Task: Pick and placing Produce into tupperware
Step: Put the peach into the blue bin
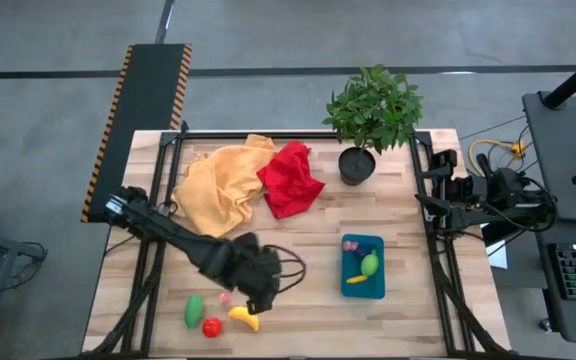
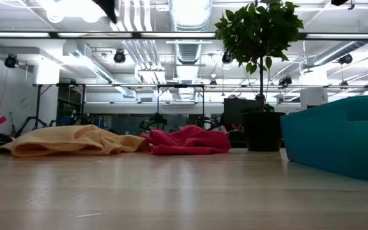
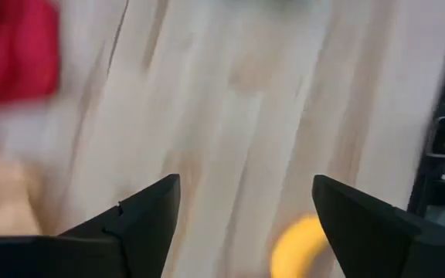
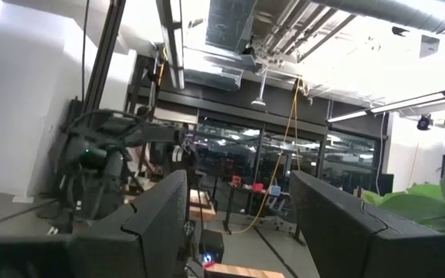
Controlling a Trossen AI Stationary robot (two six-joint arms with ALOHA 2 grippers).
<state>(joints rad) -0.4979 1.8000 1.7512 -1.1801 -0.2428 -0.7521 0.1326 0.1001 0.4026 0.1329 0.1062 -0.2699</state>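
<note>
My left gripper (image 1: 260, 300) (image 3: 246, 185) hovers open over the near part of the table, high above and beyond the yellow banana (image 1: 245, 318) (image 3: 296, 247), touching nothing. Beside the banana a red tomato (image 1: 211, 326), a green piece (image 1: 195, 310) and a small pink bit (image 1: 225, 297) lie on the wood. The teal tupperware (image 1: 348, 285) (image 2: 344, 137) stands to the right, holding a green piece (image 1: 370, 264), a yellow piece (image 1: 356, 279) and a purple-pink piece (image 1: 350, 244). My right gripper (image 1: 438, 195) (image 4: 238, 181) waits open at the table's right edge, pointing into the room.
An orange-yellow cloth (image 1: 218, 190) and a red cloth (image 1: 290, 178) lie crumpled at the far side. A leafy plant in a black pot (image 1: 358, 165) stands far right of them. Bare wood lies between the loose produce and the tupperware.
</note>
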